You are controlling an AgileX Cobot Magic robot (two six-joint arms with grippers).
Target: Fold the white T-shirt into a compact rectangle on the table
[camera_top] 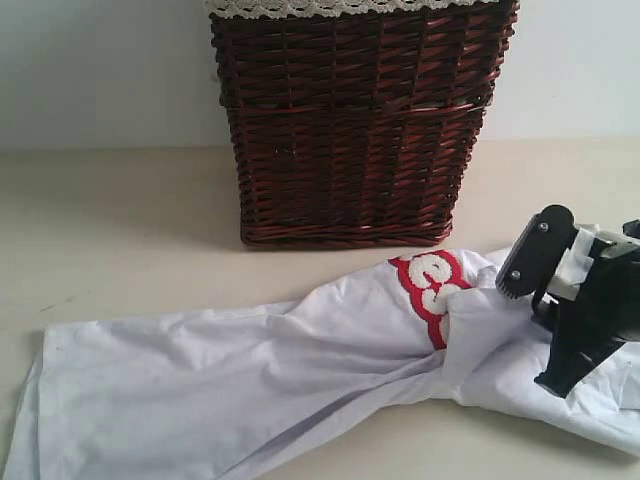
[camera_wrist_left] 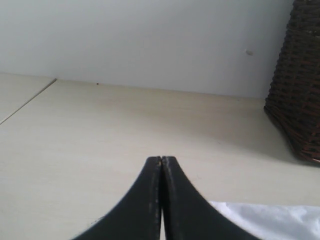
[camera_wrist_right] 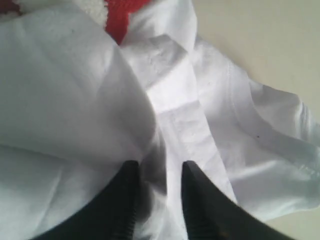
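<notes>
Left gripper (camera_wrist_left: pixel 161 160): closed, its two black fingers pressed tip to tip with nothing between them. I see it hovering well above bare desk (camera_top: pixel 120 230), with a corner of the white T-shirt (camera_top: pixel 250 390) just beside it and the dark wicker basket (camera_top: pixel 350 130) off to one side.

Right gripper (camera_wrist_right: pixel 159 170): jaws parted, positioned directly over the shirt. A raised ridge of white cloth runs through the gap between the fingers. I cannot confirm from either view whether the pads touch that cloth.

White T-shirt: lying on the desk in front of the basket, not folded into any rectangle. It is bunched and twisted at the middle. From there it spreads wide and fairly flat toward the left side of the exterior view. The right-hand part lies rumpled under the right gripper. The red-outlined lettering (camera_top: pixel 432 285) shows partly at the twist, close to the basket's base and just beside the right gripper; the rest of it is hidden in the folds.

Basket: upright at the back of the desk, lace trim (camera_top: pixel 350 8) along its top edge.
</notes>
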